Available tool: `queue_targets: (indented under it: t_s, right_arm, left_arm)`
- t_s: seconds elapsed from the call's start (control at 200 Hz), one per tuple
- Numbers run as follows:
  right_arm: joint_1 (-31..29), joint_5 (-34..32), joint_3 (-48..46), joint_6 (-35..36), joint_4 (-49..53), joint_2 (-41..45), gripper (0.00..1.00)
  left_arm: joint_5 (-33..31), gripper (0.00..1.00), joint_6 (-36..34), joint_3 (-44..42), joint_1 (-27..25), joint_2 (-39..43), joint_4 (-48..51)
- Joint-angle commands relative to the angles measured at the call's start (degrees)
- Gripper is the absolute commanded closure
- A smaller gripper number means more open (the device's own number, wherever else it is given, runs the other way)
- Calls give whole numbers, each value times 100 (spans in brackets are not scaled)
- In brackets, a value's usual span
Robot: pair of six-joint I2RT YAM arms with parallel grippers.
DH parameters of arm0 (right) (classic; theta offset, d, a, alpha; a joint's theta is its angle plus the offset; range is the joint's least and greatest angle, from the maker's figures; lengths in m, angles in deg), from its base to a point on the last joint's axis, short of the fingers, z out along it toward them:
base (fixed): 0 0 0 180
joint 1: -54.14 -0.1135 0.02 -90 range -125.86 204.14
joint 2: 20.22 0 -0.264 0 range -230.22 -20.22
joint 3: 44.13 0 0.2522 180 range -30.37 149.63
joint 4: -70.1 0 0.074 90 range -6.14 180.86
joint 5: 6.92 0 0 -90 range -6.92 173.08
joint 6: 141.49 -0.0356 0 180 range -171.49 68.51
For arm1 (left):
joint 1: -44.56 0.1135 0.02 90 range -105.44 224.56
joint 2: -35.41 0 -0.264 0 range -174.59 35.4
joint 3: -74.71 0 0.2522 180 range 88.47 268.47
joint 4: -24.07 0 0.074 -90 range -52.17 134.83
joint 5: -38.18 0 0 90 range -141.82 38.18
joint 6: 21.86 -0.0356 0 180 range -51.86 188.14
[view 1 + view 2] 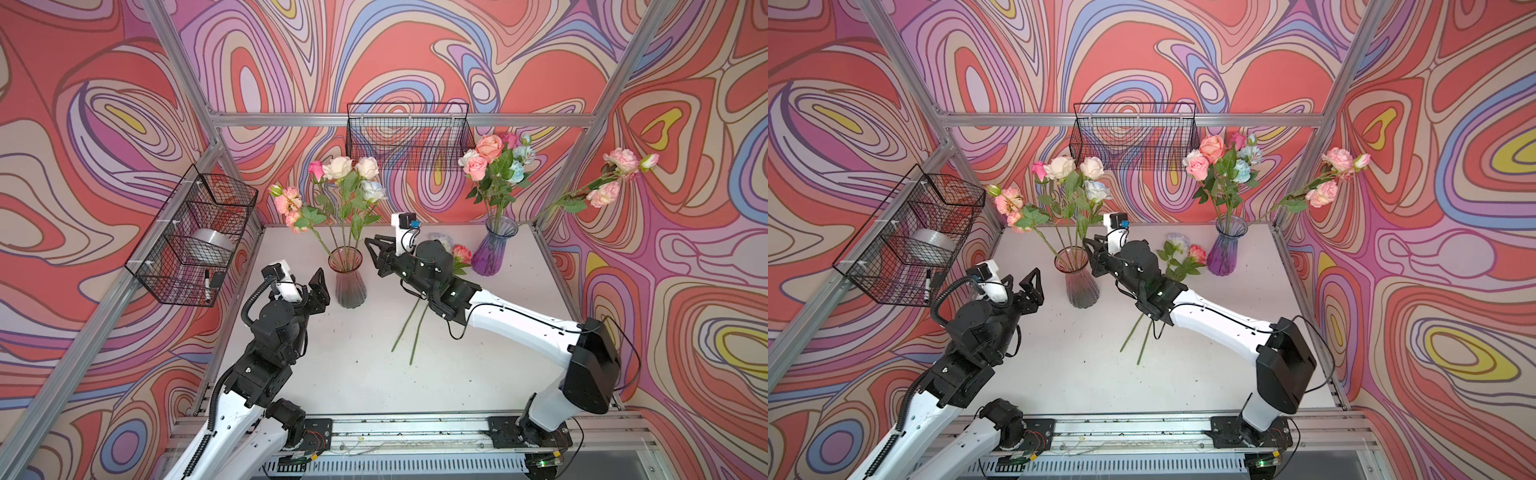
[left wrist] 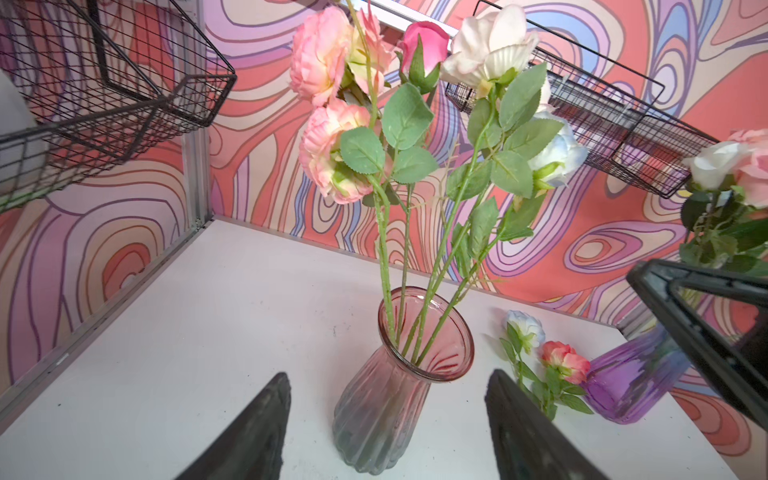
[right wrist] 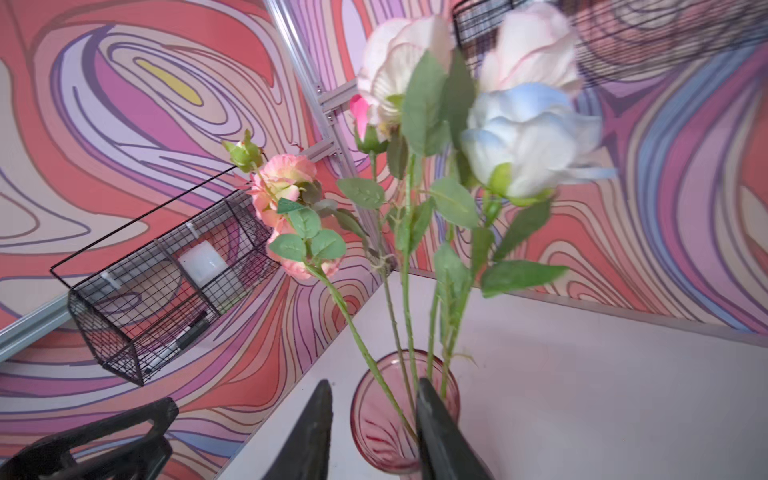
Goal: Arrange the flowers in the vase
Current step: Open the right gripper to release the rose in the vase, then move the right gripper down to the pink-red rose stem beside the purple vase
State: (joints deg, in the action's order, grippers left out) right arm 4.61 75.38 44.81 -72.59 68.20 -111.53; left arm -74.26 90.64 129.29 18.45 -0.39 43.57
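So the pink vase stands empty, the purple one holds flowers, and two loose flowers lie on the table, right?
Not quite. The pink vase is not empty: it holds a bunch of flowers, as the left wrist view shows. The purple vase does hold flowers, and two loose flowers lie on the table.

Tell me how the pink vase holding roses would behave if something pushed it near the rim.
The pink vase is tall and narrow-waisted with long roses leaning out above it, so it probably tips rather than slides. It looks like ribbed glass, likely rigid, smooth and breakable if it falls.
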Motion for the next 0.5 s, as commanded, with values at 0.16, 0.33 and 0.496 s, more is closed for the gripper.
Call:
queue_targets:
  t_s: [0.16,0.33,0.496]
  right_arm:
    - [559,-1461,-1413,-681,1621,936,71]
    - [1696,-723,-1941,-1314,2124,790,72]
    - [2250,-425,-1471,-1286,2788,-27,70]
  left_arm:
    - [1532,42,191,315,44,-543,-72]
    - [2375,44,276,639,12,-1251,192]
    - [2838,44,172,933,-169,-1798,492]
